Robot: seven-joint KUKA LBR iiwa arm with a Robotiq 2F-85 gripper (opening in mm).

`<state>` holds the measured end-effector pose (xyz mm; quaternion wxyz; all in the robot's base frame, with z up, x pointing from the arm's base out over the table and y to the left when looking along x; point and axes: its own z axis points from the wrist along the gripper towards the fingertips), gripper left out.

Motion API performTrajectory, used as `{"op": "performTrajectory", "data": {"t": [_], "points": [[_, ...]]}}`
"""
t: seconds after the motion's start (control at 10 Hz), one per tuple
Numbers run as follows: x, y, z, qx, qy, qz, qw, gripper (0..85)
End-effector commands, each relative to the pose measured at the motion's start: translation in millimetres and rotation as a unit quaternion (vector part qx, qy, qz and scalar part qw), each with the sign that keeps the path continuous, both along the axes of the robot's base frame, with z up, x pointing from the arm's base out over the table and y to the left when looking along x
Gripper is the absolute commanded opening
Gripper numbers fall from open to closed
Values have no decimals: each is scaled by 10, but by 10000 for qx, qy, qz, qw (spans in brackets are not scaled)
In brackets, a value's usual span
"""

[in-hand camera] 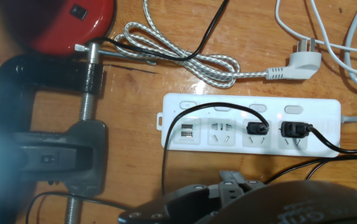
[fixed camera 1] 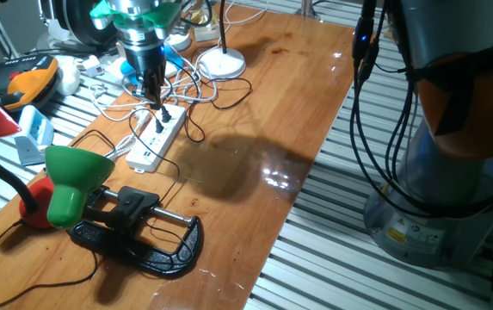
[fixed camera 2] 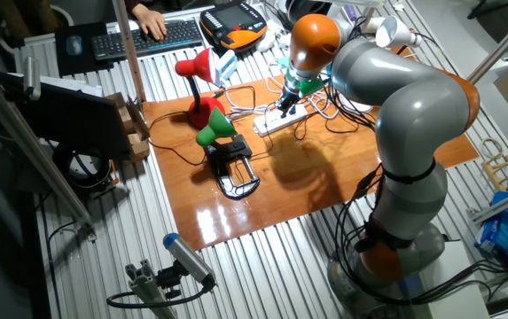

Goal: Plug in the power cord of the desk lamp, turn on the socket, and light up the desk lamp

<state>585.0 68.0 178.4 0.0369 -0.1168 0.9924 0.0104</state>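
Nearest, at seven o'clock in one fixed view, the desk lamp point(fixed camera 1: 74, 182) lies clamp-down, its power cord point(in-hand camera: 256, 127) apparently already seated in the socket point(in-hand camera: 253, 121). Farther, at eleven o'clock, the gripper point(fixed camera 1: 153, 84) points straight down over the strip, probably toward a switch; the fingers are shut.

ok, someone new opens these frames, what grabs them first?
Probably the green desk lamp on its black clamp base, at the near-left of the wooden table. Next, the gripper hanging right over the white socket, where the hand view shows two black plugs already seated. The red lamp beside the green one also stands out.
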Motion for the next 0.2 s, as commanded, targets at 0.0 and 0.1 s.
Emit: {"op": "performTrajectory", "data": {"t": [0.0,0.1], "points": [[1,1,-1,0,0,0,10000,0],[0,0,-2,0,15,0,10000,0]]}}
